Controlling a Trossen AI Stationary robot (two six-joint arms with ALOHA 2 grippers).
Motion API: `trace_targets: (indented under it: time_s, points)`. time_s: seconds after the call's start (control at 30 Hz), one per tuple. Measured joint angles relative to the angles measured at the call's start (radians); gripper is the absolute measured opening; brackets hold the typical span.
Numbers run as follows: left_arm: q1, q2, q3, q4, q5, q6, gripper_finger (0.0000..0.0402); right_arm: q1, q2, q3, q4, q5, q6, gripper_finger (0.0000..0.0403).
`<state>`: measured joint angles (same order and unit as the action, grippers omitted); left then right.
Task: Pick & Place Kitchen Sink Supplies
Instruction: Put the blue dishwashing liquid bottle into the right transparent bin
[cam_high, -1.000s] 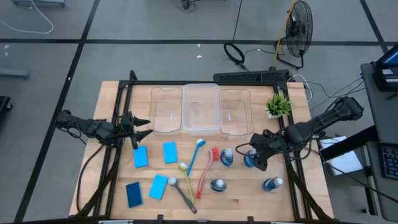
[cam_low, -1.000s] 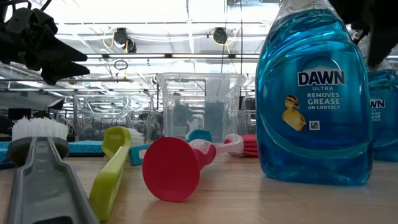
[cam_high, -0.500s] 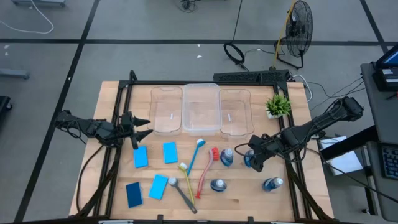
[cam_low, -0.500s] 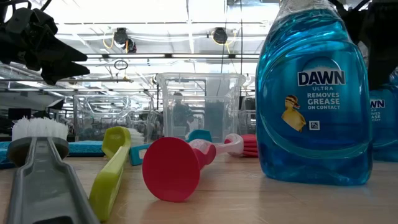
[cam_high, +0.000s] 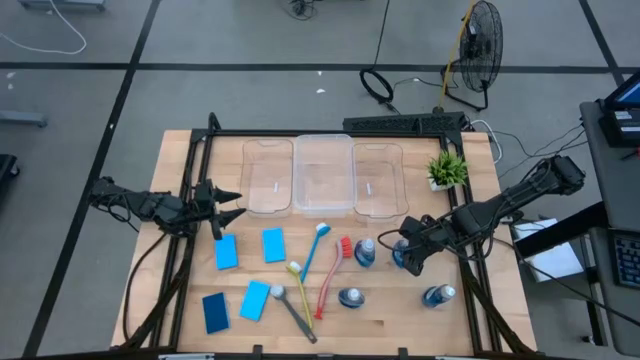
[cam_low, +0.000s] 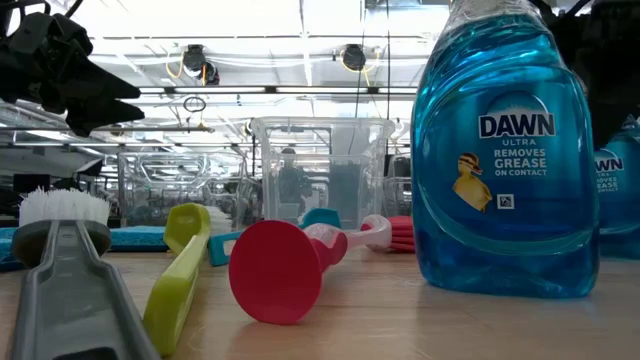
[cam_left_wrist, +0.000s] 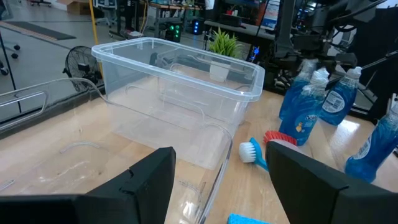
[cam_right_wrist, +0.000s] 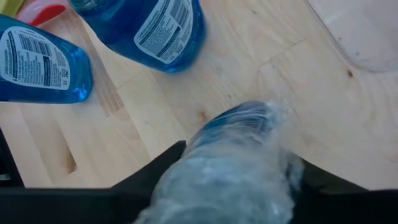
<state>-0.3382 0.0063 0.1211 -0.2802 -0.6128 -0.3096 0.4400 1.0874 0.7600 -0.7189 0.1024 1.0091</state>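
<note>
Bins: all three look empty, nothing placed.
My right claw: pinching a bottle, probably not lifted.
My left claw: spread, waiting near the sponges.

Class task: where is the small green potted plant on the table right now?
In the high view the potted plant stands near the table's far right corner, just right of the clear bins and beyond the right tool.

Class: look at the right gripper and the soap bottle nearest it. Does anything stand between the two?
Nothing visible does. The right gripper is already at the bottle, whose top fills the space between the fingers in the right wrist view. The other bottles stand off to the side.
</note>
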Motion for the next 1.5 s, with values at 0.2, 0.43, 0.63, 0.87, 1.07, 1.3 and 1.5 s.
trace_targets:
  time_s: [0.2,0.43,0.63,0.87,1.07,1.3,1.5]
  points:
    - [0.0,0.0,0.0,0.0,0.0,0.0,0.0253,0.0,0.0,0.0,-0.001,-0.002,0.002,0.016]
    - [0.0,0.0,0.0,0.0,0.0,0.0,0.0253,0.0,-0.026,-0.002,-0.011,-0.006,0.03,0.0158]
    - [0.0,0.0,0.0,0.0,0.0,0.0,0.0253,0.0,-0.12,-0.003,-0.005,-0.009,0.054,0.0153]
    - [0.0,0.0,0.0,0.0,0.0,0.0,0.0253,0.0,-0.255,-0.003,0.011,-0.005,0.064,0.0153]
    - [0.0,0.0,0.0,0.001,0.0,-0.002,0.0253,0.0,-0.375,-0.003,0.063,0.0,0.053,0.0153]
    - [0.0,0.0,0.0,0.001,0.0,-0.007,0.0253,0.0,-0.481,-0.002,0.237,0.03,-0.033,0.0153]
    - [0.0,0.0,0.0,0.004,0.0,-0.013,0.0253,0.0,-0.528,-0.002,0.434,0.055,-0.169,0.0151]
